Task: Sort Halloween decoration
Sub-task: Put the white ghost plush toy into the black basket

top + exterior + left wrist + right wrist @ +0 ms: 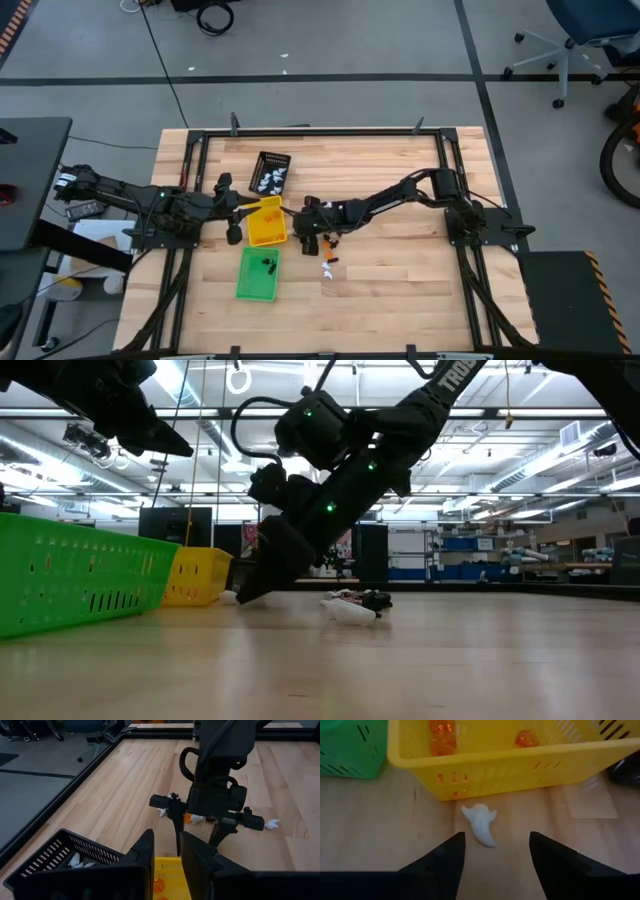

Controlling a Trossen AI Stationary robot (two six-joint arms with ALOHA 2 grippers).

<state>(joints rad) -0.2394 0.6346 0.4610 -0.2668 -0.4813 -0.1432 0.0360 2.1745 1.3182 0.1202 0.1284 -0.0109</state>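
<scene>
A small white ghost-shaped trinket of the Halloween decoration lies on the wooden table, close to the outer wall of the yellow tray. My right gripper is open and slants down low over the table. Its fingers stand on either side of the trinket and a little short of it, touching nothing. More trinkets lie loose behind it. My left gripper waits above the far side of the yellow tray, its fingers a narrow gap apart with nothing between them.
The black tray holds white trinkets, the yellow tray holds orange ones, and the green tray holds black ones. Two white trinkets lie nearer the front. A black frame rims the table.
</scene>
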